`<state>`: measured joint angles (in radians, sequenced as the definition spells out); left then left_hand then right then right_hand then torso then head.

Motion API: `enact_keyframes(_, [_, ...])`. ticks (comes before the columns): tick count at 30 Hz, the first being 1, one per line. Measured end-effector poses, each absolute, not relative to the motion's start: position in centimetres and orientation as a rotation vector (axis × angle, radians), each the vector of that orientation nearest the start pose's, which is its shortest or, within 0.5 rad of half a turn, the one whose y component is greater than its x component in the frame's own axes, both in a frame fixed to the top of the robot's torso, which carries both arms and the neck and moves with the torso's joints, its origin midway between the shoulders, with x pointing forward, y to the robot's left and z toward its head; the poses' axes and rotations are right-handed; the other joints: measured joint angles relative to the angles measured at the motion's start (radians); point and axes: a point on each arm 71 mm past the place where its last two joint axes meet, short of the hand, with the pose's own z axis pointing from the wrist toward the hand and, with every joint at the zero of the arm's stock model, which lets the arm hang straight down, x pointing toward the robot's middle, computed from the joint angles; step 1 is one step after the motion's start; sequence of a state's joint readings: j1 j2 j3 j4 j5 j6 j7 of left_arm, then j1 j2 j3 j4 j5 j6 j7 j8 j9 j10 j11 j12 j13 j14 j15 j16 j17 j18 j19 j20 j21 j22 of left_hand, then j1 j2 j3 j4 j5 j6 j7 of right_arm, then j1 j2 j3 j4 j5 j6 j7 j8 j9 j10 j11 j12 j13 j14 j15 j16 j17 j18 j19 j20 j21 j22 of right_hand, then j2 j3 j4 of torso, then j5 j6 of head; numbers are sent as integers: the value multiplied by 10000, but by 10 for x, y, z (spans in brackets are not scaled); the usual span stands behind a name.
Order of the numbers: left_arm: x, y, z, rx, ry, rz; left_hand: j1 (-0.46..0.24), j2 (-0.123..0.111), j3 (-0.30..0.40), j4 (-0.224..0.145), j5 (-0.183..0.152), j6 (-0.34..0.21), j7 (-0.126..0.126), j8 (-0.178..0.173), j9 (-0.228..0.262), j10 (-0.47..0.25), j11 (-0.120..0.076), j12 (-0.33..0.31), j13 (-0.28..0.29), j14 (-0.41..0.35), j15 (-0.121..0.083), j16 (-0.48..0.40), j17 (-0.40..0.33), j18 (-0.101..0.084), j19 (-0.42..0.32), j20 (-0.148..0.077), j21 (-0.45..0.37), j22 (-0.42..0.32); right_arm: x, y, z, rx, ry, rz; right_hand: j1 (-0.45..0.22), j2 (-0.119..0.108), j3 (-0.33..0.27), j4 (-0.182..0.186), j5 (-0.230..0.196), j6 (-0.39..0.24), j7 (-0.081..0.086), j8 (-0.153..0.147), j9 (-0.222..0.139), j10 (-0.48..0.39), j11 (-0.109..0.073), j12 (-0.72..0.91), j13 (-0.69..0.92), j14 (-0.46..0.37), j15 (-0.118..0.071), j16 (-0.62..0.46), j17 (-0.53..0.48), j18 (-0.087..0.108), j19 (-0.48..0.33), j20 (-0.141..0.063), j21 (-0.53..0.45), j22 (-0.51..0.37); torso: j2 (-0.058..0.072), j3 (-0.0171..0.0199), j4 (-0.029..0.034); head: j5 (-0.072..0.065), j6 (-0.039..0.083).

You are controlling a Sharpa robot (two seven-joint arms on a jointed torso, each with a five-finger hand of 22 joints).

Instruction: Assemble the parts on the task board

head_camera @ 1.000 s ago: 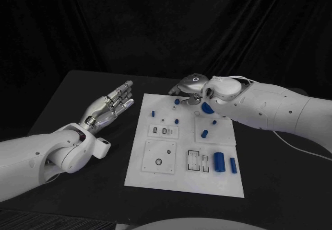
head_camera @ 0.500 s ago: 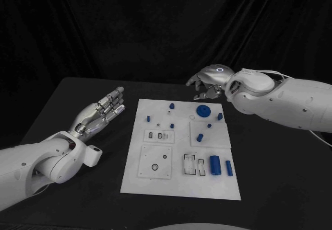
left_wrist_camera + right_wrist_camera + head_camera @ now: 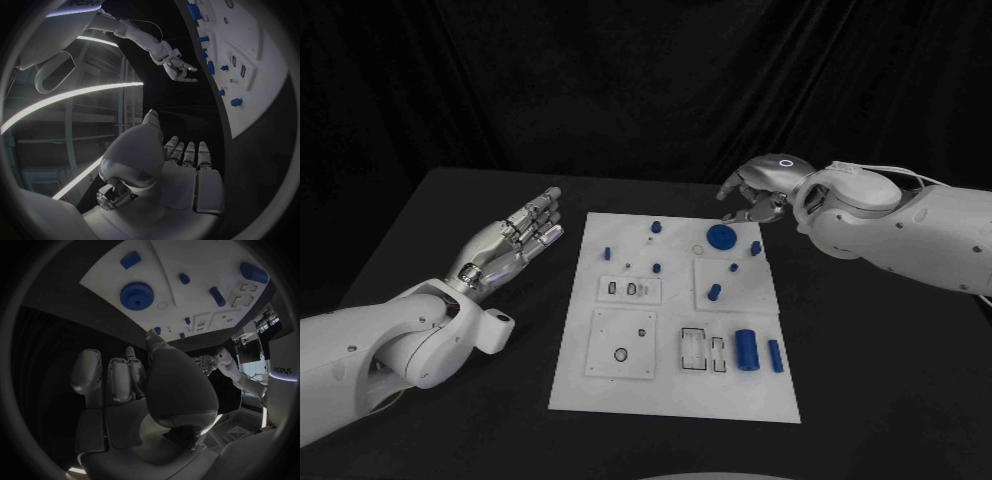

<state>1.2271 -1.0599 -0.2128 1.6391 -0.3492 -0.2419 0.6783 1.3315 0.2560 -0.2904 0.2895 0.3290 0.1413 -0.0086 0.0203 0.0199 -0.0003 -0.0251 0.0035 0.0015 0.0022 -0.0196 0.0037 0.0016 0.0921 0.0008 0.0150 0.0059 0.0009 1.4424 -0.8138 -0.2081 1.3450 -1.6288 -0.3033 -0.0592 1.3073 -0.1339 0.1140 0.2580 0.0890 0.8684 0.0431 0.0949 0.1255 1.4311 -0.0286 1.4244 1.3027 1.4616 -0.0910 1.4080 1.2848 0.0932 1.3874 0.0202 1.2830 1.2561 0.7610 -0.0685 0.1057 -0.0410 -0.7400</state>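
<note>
Head view: board (image 3: 625, 385) lies flat in the middle of the black table (image 3: 877, 380), with blue parts scattered over it.
Left hand: (image 3: 514, 238) held on its side beside the board's left edge, fingers straight and slightly apart, holding nothing; it is off the board and touches no part.
Right hand: (image 3: 764, 190) hovers past the board's far right corner, fingers curled loosely downward with nothing between them; how far the fingers are curled I cannot tell.
Gear: (image 3: 721, 236) a round toothed blue disc on the board's far right area, the part nearest the right hand, just beside it but apart from the fingers.
Small pegs: (image 3: 655, 227) one sits near the far edge, another (image 3: 606, 252) toward the far left corner, nearest the left hand's fingertips yet well apart from them.
Short cylinder: (image 3: 715, 292) lies on the raised square right of centre.
Large cylinder: (image 3: 747, 350) lies near the board's near right corner, with a thinner bar (image 3: 776, 355) just beside it.
Right wrist view: gear (image 3: 137, 295) lies on the board beyond the fingertips (image 3: 88, 363), untouched.
</note>
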Motion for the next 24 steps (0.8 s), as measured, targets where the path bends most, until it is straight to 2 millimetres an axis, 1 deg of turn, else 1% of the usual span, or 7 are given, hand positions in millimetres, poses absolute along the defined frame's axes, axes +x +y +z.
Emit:
enact_keyframes(2, [434, 267, -194, -6042, 14281, -15564, 0, 0, 0, 0, 0, 0, 0, 0, 0, 0, 0, 0, 0, 0, 0, 0, -2, 0, 0, 0, 0, 0, 534, -241, -135, -4074, 15559, 3508, -145, -71, 38, 86, 0, 53, 12, 0, 40, 273, -10, 402, 52, 0, 0, 450, 193, 1, 160, -8, 322, 368, -10, -4, -10, -2, -27])
enact_keyframes(4, [434, 267, -194, -6038, 14295, -15583, 0, 0, 2, 2, 0, 0, 0, 0, 0, 0, 0, 0, 0, -24, 24, 0, -5, 0, 0, 0, 0, 0, 534, -243, -140, -3990, 15738, 3441, -264, -109, 91, 139, 50, 53, 12, 0, 65, 305, -37, 710, 55, 0, 0, 788, 233, -161, 313, -13, 609, 502, -15, -3, -18, 15, -54])
enact_keyframes(6, [434, 266, -194, -6035, 14306, -15599, 0, 0, 28, 28, 0, 0, 0, 0, 0, 0, 0, 0, 1, -37, 37, 0, -6, 0, 0, 0, 0, 0, 534, -244, -144, -3943, 15842, 3393, -329, -118, 107, 155, 155, 53, 13, -14, 67, 305, -37, 885, 55, 0, 0, 981, 233, -161, 410, -27, 796, 521, -21, 0, -26, 37, -71])
enact_keyframes(10, [435, 266, -194, -6027, 14331, -15635, 0, 0, 28, 28, 0, 0, 0, 0, -1, 0, 0, 0, 1, -37, 37, 0, -7, -1, -7, 68, 0, 0, 534, -247, -152, -3844, 16092, 3277, -326, -121, 146, 195, 392, 53, 12, -110, 58, 305, -37, 1166, 55, 36, -37, 1301, 233, -165, 528, -41, 1113, 521, -34, 7, -32, 64, -132])
enact_keyframes(11, [435, 266, -194, -6026, 14336, -15642, 0, 0, 28, 28, 0, 0, 0, 0, -1, 0, 0, 0, 1, -37, 37, 0, -8, 0, -2, 73, 0, 0, 534, -247, -154, -3832, 16143, 3259, -326, -121, 164, 212, 466, 12, -24, -166, 41, 305, -37, 1219, 54, 36, -37, 1350, 233, -317, 567, -80, 1177, 521, -36, 7, -34, 64, -139])
enact_keyframes(14, [435, 265, -195, -6017, 14357, -15684, 2, 2, 28, 28, 0, 0, 0, 0, -1, 0, 0, 0, 2, -35, 39, 0, -8, 0, -2, 72, 0, 0, 535, -247, -159, -3799, 16283, 3207, -326, -121, 281, 169, 775, -274, 15, -264, -67, 305, -37, 1430, 54, 36, -37, 1601, 233, -317, 707, -77, 1390, 520, -40, 7, -35, 65, -150])
enact_keyframes(24, [435, 265, -195, -6014, 14405, -15754, 80, -3, 55, 0, 117, 0, 0, 0, -2, 0, 0, 0, -5, -36, 109, 0, -6, -2, -2, 143, 0, 1, 538, -242, -171, -3743, 16499, 3141, -157, -91, 293, 117, 610, -287, 103, -220, -72, 304, -36, 1430, 53, 36, -37, 1601, 231, -316, 707, -77, 1390, 519, -34, -6, -12, 40, -191])
